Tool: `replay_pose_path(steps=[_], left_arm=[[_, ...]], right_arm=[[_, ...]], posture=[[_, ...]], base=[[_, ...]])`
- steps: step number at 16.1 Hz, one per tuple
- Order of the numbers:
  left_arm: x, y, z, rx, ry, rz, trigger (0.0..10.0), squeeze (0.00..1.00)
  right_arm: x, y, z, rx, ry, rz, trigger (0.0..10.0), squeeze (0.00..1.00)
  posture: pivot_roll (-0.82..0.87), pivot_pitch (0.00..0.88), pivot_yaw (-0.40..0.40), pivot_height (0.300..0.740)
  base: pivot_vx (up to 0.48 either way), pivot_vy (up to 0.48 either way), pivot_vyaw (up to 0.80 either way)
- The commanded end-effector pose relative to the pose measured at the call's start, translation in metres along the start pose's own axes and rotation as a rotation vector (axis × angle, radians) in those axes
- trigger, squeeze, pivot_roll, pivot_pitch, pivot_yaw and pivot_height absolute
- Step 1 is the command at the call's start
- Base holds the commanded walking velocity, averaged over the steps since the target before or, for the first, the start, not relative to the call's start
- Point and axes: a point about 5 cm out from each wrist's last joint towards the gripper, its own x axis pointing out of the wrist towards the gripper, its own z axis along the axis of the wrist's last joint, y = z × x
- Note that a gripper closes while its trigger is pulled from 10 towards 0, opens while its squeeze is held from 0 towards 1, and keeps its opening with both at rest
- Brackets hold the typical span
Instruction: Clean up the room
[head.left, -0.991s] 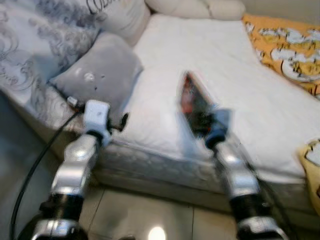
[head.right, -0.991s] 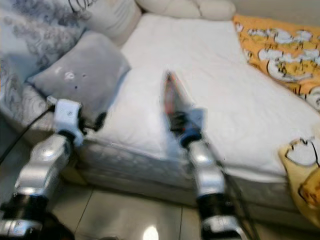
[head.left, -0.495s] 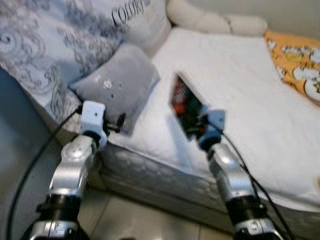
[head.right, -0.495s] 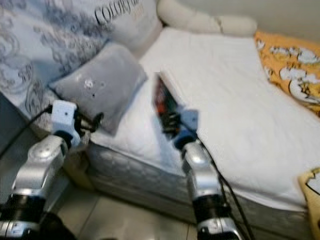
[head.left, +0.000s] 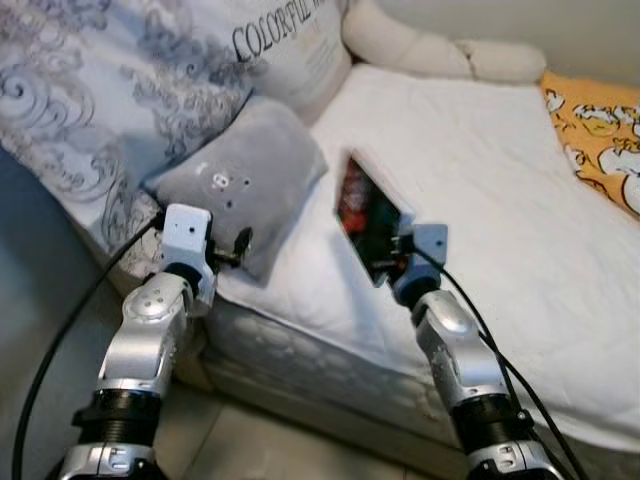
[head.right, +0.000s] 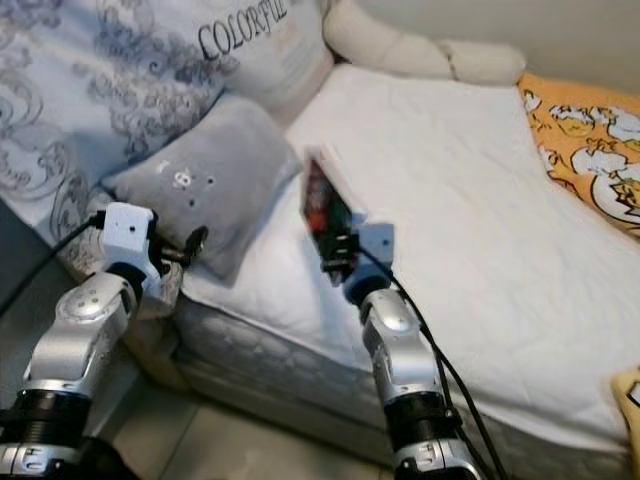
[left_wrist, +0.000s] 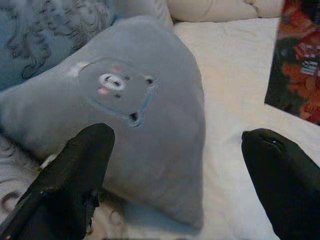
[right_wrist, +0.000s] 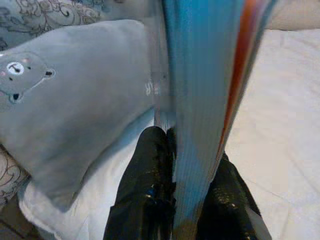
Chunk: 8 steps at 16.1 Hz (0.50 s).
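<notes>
Bed scene: bedding lying across a white mattress, nothing stacked.

Grey cushion (head.left: 245, 165) with a small bear face stitched on it is lying tilted at the near left corner of the mattress (head.left: 500, 170), overhanging the edge a bit and leaning against the big swirl-print pillow (head.left: 130, 80) with "COLORFUL" lettering. That pillow is taking up the whole left side. Cream bolster (head.left: 440, 55) is lying along the far end, touching the lettered pillow's corner. Orange cartoon-print blanket (head.left: 600, 125) is covering the far right edge, well apart from the cushion. White quilted sheet is showing creases in the middle. Mattress side (head.left: 300, 345) is facing the pale floor (head.left: 270, 450).
</notes>
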Motion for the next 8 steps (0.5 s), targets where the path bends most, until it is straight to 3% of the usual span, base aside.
replay_pose_path(steps=[1, 8], left_arm=[[0.0027, -0.0071, 0.0047, -0.003, -0.015, -0.026, 10.0, 0.21], [0.0028, -0.0075, 0.0051, -0.003, -0.014, -0.031, 10.0, 0.21]], right_arm=[[0.0, -0.0125, 0.0131, -0.012, -0.055, -0.039, 10.0, 0.0], [0.0, -0.0124, 0.0131, -0.017, -0.055, -0.036, 10.0, 0.0]], posture=[[0.1, 0.0, -0.005, 0.74], [0.1, 0.0, -0.007, 0.74]], base=[[0.319, 0.0, 0.0], [0.321, 0.0, 0.0]])
